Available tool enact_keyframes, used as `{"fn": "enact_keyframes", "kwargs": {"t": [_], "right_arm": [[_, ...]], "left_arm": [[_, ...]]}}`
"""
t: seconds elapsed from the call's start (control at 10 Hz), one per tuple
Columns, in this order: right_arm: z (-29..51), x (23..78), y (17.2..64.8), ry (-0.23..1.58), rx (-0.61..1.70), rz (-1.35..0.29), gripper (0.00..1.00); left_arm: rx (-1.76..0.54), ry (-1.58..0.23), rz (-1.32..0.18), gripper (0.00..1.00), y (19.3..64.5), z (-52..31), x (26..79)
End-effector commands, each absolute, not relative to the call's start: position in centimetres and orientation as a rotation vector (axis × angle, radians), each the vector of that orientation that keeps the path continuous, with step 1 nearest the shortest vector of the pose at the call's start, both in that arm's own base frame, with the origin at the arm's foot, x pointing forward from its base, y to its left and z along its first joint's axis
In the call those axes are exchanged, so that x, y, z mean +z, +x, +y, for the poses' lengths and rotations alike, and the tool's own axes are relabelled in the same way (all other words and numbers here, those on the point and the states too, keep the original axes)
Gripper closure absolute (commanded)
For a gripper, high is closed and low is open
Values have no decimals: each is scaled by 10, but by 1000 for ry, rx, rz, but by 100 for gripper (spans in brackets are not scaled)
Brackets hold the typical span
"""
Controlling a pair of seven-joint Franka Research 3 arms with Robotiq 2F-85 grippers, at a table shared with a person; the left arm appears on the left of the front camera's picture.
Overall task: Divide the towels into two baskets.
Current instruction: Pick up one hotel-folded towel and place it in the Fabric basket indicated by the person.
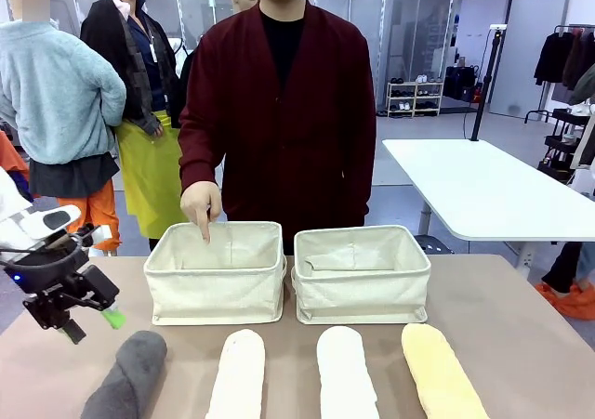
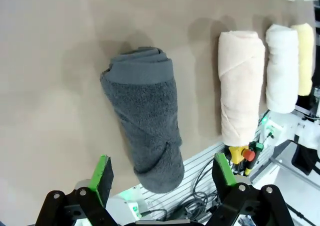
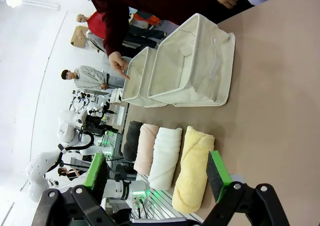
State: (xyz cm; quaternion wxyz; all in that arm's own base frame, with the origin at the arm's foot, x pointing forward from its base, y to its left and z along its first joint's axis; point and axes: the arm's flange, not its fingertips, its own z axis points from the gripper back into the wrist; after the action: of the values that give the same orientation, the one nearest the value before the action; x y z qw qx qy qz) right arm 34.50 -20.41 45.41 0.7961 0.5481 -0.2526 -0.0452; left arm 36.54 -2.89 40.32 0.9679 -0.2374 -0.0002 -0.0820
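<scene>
Four rolled towels lie side by side at the table's near edge: dark grey (image 1: 130, 374), cream (image 1: 238, 374), white (image 1: 344, 374) and pale yellow (image 1: 440, 373). Behind them stand two cream canvas baskets, left (image 1: 216, 298) and right (image 1: 363, 298). My left gripper (image 1: 93, 324) hovers open just left of the dark grey towel (image 2: 145, 116), which runs up between its green pads (image 2: 102, 173) in the left wrist view. My right gripper (image 3: 157, 171) is open too, raised well above the table to the right of the towels. Neither gripper holds anything.
A person in a dark red cardigan stands at the far side, one hand (image 1: 202, 205) pointing a finger down into the left basket. The other hand hangs at their side. Bare table (image 1: 521, 326) lies to the right of the baskets and towels.
</scene>
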Motion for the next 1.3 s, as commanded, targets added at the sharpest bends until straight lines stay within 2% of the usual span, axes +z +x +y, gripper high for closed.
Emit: {"fn": "enact_keyframes", "kwargs": {"t": [0.0, 0.5, 1.2], "right_arm": [[-205, 455, 342, 1179, -89, -543, 0], [-205, 455, 342, 1179, -89, -543, 0], [-205, 455, 342, 1179, -89, -543, 0]], "left_arm": [[-88, -398, 7, 0, 352, -44, 377], [-11, -283, 21, 0, 351, -60, 337], [-44, -301, 117, 0, 334, -77, 301]]}}
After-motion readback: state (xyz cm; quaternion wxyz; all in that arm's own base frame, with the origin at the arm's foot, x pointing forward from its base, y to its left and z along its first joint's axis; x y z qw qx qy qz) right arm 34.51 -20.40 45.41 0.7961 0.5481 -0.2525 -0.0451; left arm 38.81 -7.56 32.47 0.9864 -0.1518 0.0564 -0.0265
